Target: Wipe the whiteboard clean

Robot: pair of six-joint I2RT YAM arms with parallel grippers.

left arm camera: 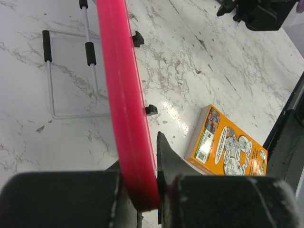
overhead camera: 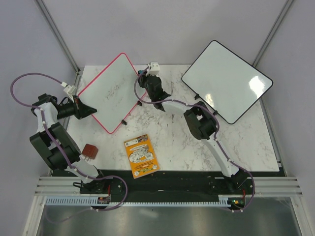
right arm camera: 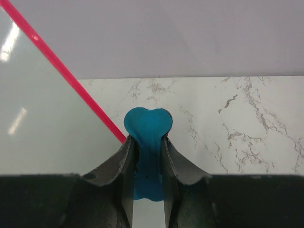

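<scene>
The whiteboard (overhead camera: 110,91) with the pink frame stands tilted at the back left and bears faint handwriting (overhead camera: 114,92). My left gripper (overhead camera: 91,110) is shut on its frame; in the left wrist view the pink frame (left arm camera: 118,71) runs down between the jaws of that gripper (left arm camera: 140,153). My right gripper (overhead camera: 144,74) is at the board's right edge, shut on a blue heart-shaped eraser (right arm camera: 147,124). In the right wrist view the eraser sticks out of that gripper (right arm camera: 147,138) right beside the pink frame (right arm camera: 71,76). I cannot tell whether it touches the frame.
A larger black-framed whiteboard (overhead camera: 226,81) stands at the back right. An orange box (overhead camera: 141,156) lies near the front edge and also shows in the left wrist view (left arm camera: 228,147). A small brown block (overhead camera: 90,150) sits front left. A white wire stand (left arm camera: 71,114) lies behind the pink board.
</scene>
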